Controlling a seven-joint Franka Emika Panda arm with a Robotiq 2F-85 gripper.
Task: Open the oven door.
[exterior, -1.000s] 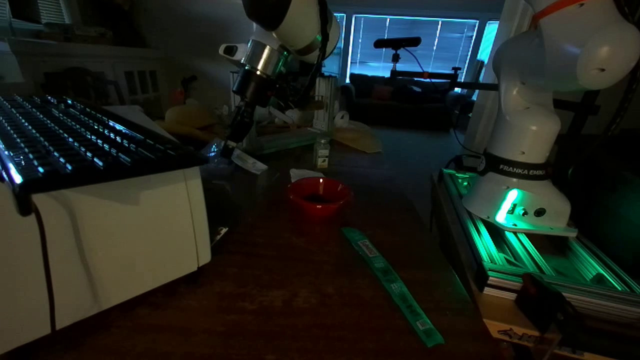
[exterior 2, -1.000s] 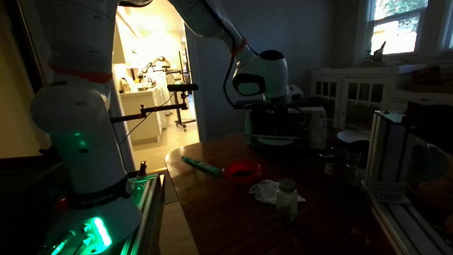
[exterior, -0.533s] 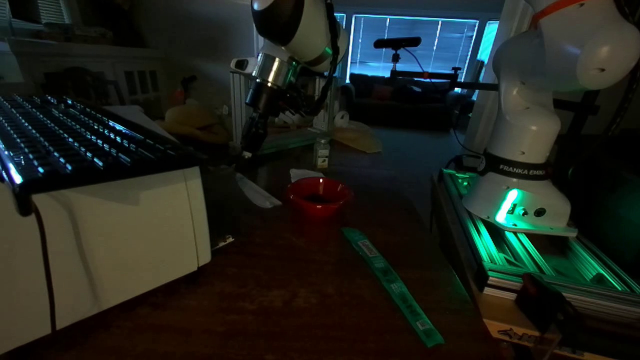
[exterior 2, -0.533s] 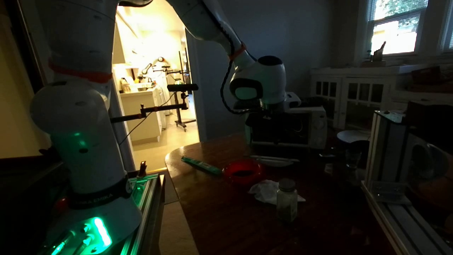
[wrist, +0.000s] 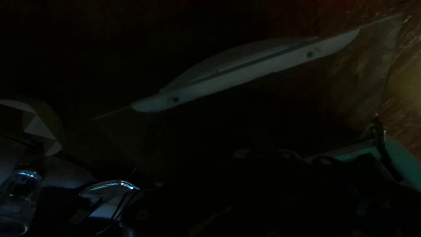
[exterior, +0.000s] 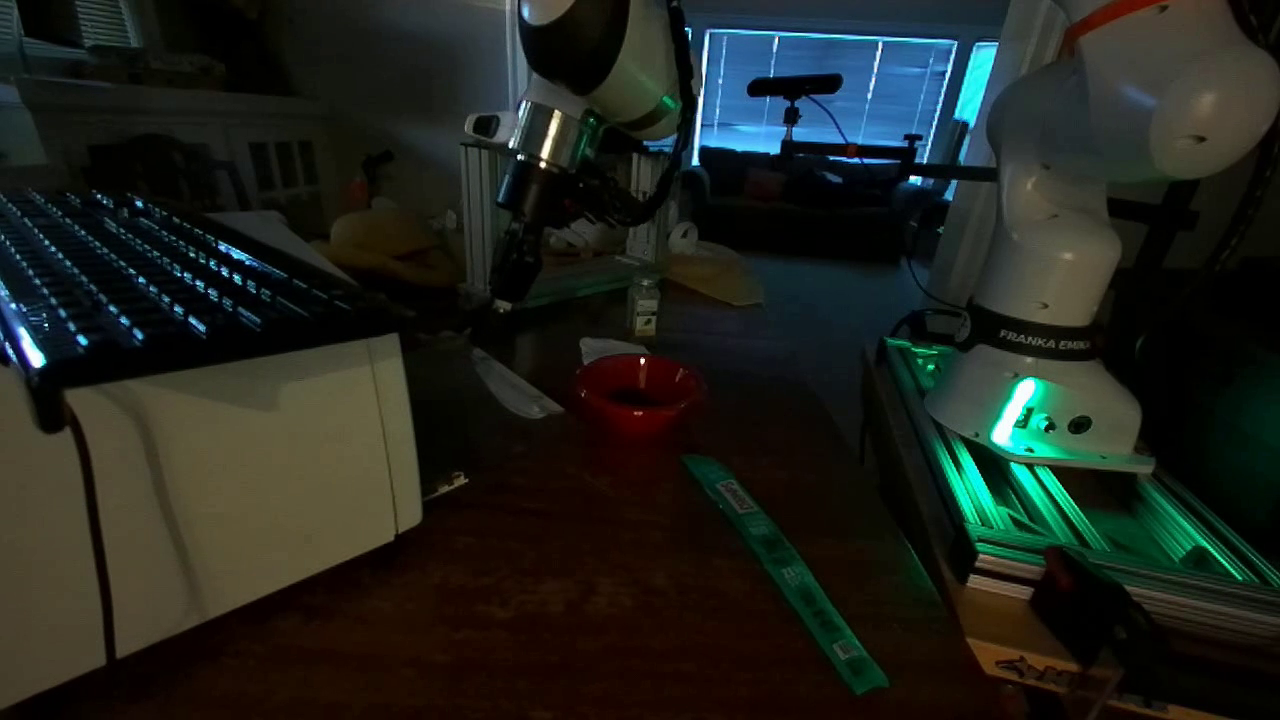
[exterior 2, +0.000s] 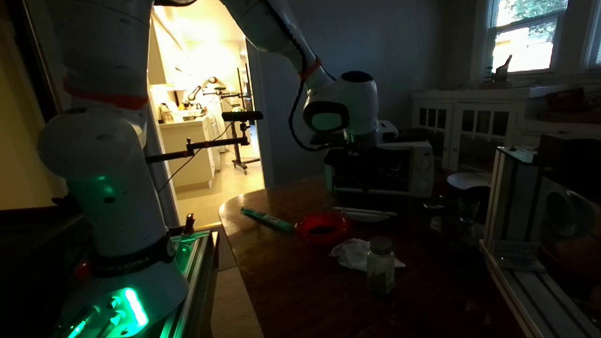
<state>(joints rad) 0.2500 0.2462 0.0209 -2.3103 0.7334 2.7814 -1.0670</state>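
Note:
The oven door (wrist: pixel 371 62) is a glass flap, folded down and lying open in front of the oven (exterior 2: pixel 421 169). Its pale bar handle (wrist: pixel 250 70) runs along the outer edge, low over the table; it also shows in both exterior views (exterior: pixel 515 385) (exterior 2: pixel 361 215). My gripper (exterior: pixel 503 304) points down above the inner part of the lowered door, apart from the handle. In an exterior view the gripper (exterior 2: pixel 365 188) ends in a narrow dark tip before the oven's opening. In the wrist view the fingertips (wrist: pixel 241 153) stand close together, very dark, with nothing visible between them.
A red bowl (exterior: pixel 640 395) stands close beyond the handle. A green strip packet (exterior: pixel 785 570), a crumpled tissue (exterior 2: pixel 354 253) and a glass jar (exterior 2: pixel 381 270) lie or stand on the table. A black keyboard (exterior: pixel 180 280) sits on the oven. A metal frame (exterior 2: pixel 504 211) stands aside.
The door's handle has dropped and swung outward to low over the table. My gripper has drawn out from the oven, then shifted slightly further; the door is still since half a second ago.

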